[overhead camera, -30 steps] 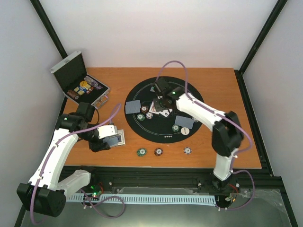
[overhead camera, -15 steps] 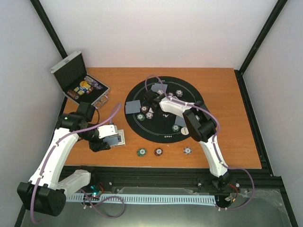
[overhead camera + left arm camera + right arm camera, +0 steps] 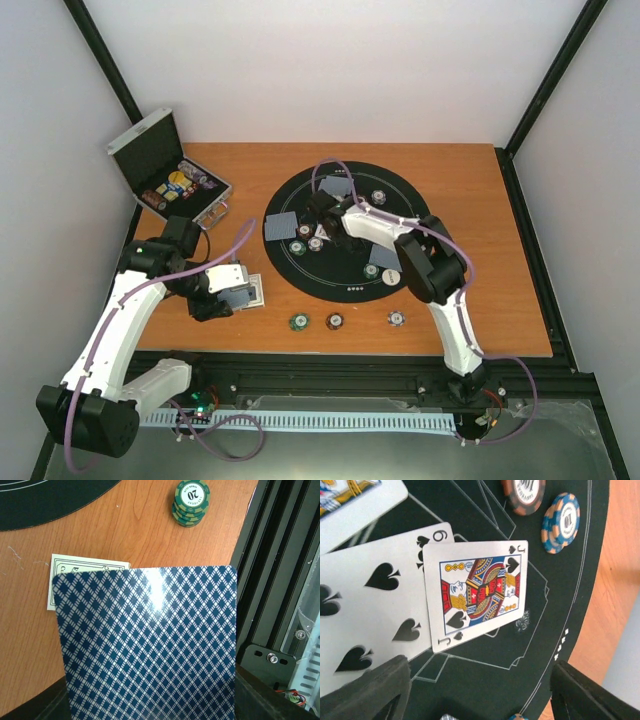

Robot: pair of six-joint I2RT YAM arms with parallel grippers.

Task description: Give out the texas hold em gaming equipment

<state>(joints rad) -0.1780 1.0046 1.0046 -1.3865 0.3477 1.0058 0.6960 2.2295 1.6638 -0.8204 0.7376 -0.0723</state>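
- Near edge of the table [image 3: 480, 200]: you've got three chips in a row, well apart: green chip [image 3: 298, 321], brown-red chip [image 3: 335, 321], purple-white chip [image 3: 397, 318].
- Left gripper [image 3: 222, 290] sits toward the table's left edge, left of the green chip. Its jaws are pinched on a blue-backed card [image 3: 150, 645], back toward the wrist camera.
- A face-up card [image 3: 75, 572] lies on the wood beneath the held one, mostly covered in the wrist view.
- Round black mat [image 3: 325, 272] sits mid-table. At its near-right edge you have a mat-edge chip [image 3: 371, 270] with a white disc [image 3: 390, 277] just beside it.
- Right gripper [image 3: 480, 680] hangs over the mat's centre-left, fingers spread wide, nothing between them.
- Below it the jack of spades [image 3: 480, 592] lies face up, overlapping a spade number card [image 3: 375, 610]. I can't tell its rank for sure.
- A dark-red chip [image 3: 522, 492] and a blue-and-tan chip [image 3: 561, 522] lie beyond the jack, toward the mat's rim.
- Mat's left edge: face-down grey-blue card [image 3: 282, 227]. Far edge: second grey-blue card [image 3: 338, 186] and a lone chip [image 3: 379, 196].
- Far left corner of the table: silver case [image 3: 145, 148], lid up, chips inside.
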